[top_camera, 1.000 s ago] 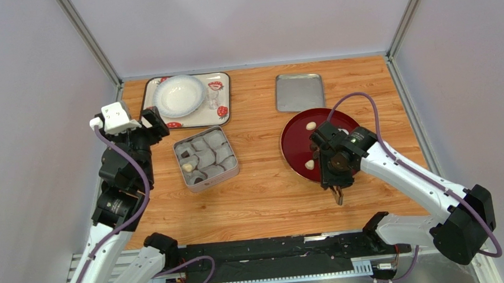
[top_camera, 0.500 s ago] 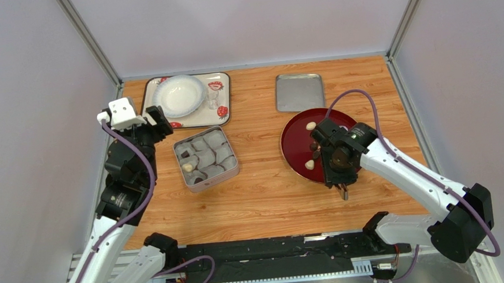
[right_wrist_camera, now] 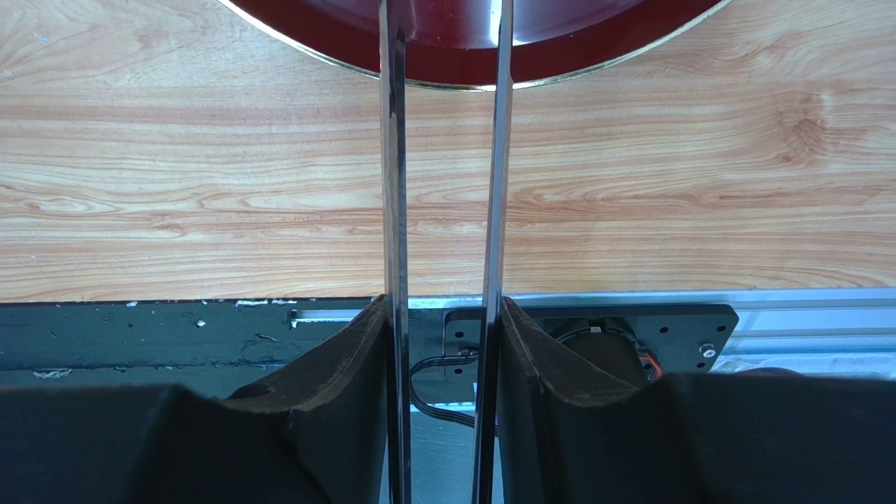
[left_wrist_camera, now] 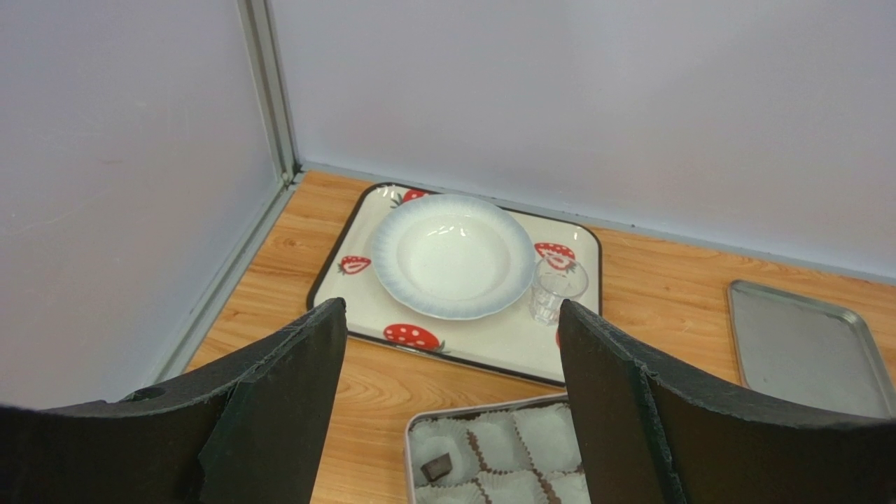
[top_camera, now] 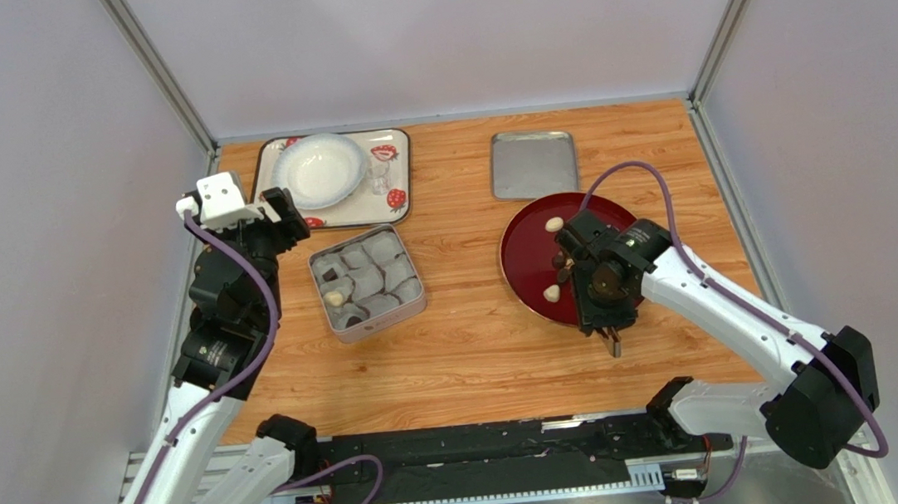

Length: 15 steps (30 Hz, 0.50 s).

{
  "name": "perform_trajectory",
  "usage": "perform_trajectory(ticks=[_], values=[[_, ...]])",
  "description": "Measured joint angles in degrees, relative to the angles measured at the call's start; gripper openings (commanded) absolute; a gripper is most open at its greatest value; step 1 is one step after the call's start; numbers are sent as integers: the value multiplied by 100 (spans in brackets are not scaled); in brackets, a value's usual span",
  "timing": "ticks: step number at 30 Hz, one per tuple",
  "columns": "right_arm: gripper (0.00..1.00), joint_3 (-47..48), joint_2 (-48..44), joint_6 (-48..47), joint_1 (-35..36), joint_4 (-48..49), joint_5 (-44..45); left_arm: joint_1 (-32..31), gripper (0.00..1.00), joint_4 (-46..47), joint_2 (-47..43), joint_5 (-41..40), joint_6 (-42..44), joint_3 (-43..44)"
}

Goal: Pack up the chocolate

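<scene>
A square tin (top_camera: 367, 282) of grey paper cups sits left of centre and holds a dark chocolate (top_camera: 327, 274), a cream one (top_camera: 334, 298) and another dark one (top_camera: 352, 319). A dark red plate (top_camera: 523, 251) carries two cream chocolates (top_camera: 554, 225) and a dark piece (top_camera: 559, 261). My right gripper (top_camera: 606, 323) hangs over the plate's near edge, shut on metal tongs (right_wrist_camera: 391, 158) whose two thin blades run past the fingers over the plate rim (right_wrist_camera: 463, 74). My left gripper (left_wrist_camera: 452, 399) is open and empty, high up, left of the tin's far left corner (left_wrist_camera: 494, 441), where one dark chocolate (left_wrist_camera: 436, 467) shows.
A strawberry-print tray (top_camera: 395, 164) at the back left holds a white bowl (top_camera: 318, 169) and a small glass (top_camera: 378, 182). The tin's flat metal lid (top_camera: 533, 163) lies behind the red plate. Grey walls close in left, right and back.
My left arm has swung a little forward and right toward the tin. My right gripper with the tongs has shifted slightly right. The chocolates have not moved.
</scene>
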Motion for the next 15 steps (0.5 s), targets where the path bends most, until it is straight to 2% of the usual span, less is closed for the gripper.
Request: perform_trajectory(ticks=[11, 15], values=[[39, -190, 31, -59, -11, 127, -236, 22, 82, -31, 15, 13, -9, 0], [34, -190, 39, -55, -20, 177, -201, 22, 82, -35, 13, 22, -9, 0]])
